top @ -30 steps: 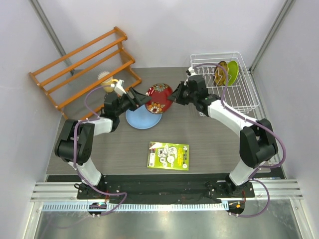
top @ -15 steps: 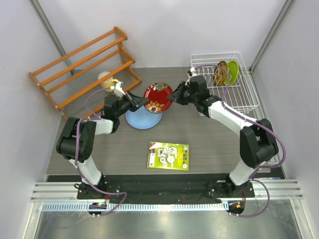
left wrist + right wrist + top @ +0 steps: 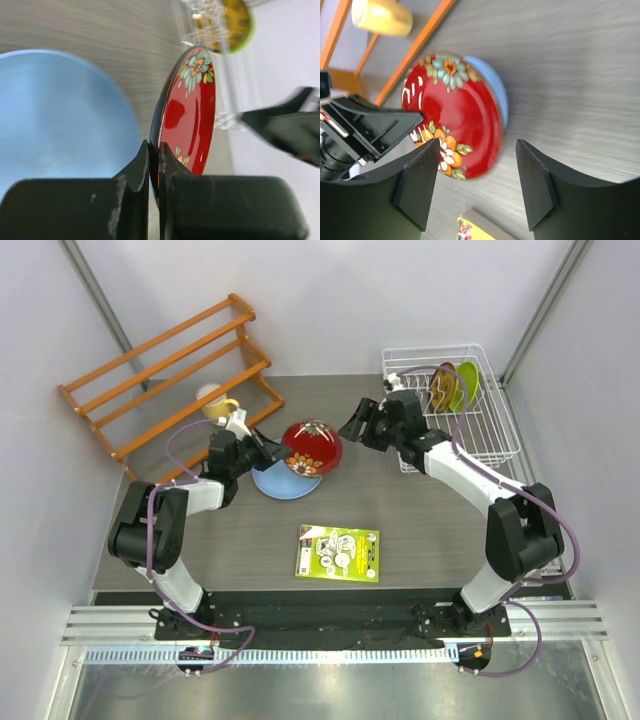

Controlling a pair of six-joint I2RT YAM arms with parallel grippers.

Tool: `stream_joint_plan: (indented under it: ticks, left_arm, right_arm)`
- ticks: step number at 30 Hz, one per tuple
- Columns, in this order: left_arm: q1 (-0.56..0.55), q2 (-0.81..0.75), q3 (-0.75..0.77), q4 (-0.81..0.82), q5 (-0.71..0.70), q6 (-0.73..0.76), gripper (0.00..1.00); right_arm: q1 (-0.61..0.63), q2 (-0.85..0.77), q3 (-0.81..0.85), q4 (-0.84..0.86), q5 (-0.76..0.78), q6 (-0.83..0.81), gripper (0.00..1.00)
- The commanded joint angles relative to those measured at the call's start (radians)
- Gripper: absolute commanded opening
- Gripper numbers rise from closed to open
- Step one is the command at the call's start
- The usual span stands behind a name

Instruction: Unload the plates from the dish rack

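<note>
Surrounding objects: an orange wooden shelf rack [image 3: 165, 370] stands at the far left with a yellow mug [image 3: 215, 402] by it. A green leaflet [image 3: 338, 553] lies flat on the tabletop [image 3: 430, 530], nearer the arm bases.
Dish rack: the white wire dish rack [image 3: 495, 435] sits at the far right. It holds the orange-yellow plate [image 3: 443, 387] and the lime green plate [image 3: 467, 382], both upright on edge between the prongs.
Light blue plate: the light blue plate [image 3: 283, 484] lies flat on the tabletop left of centre, partly covered from above by the dark red plate [image 3: 312, 447].
Left fingers: the left fingers [image 3: 132, 172] are pinched tight on the rim of the dark red plate.
Right fingers: the right fingers [image 3: 420, 185] are spread wide and hold nothing. They sit just right of the dark red plate, apart from it, between it and the dish rack.
Dark red plate: it is outside the dish rack, over the light blue plate's far right part. It is steeply tilted, with the patterned face turned up and toward the right arm. Whether its lower edge touches the plate beneath cannot be told.
</note>
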Motion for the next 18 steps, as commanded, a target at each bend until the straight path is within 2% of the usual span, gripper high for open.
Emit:
stream_joint_plan:
  ticks: [1,9,18]
  left_arm:
    - [0.056,-0.077,0.006,-0.145,-0.075,0.105,0.0]
    - [0.119,-0.093,-0.003,-0.23,-0.086,0.157,0.0]
    - [0.125,-0.042,0.002,-0.255,-0.074,0.165,0.02]
  right_arm:
    - [-0.04,-0.111,0.049,-0.019,0.075,-0.067,0.68]
    - [-0.117,-0.151,0.0,-0.041,0.07,-0.09,0.69]
    - [-0.155,-0.163,-0.024,-0.047,0.053,-0.101,0.69]
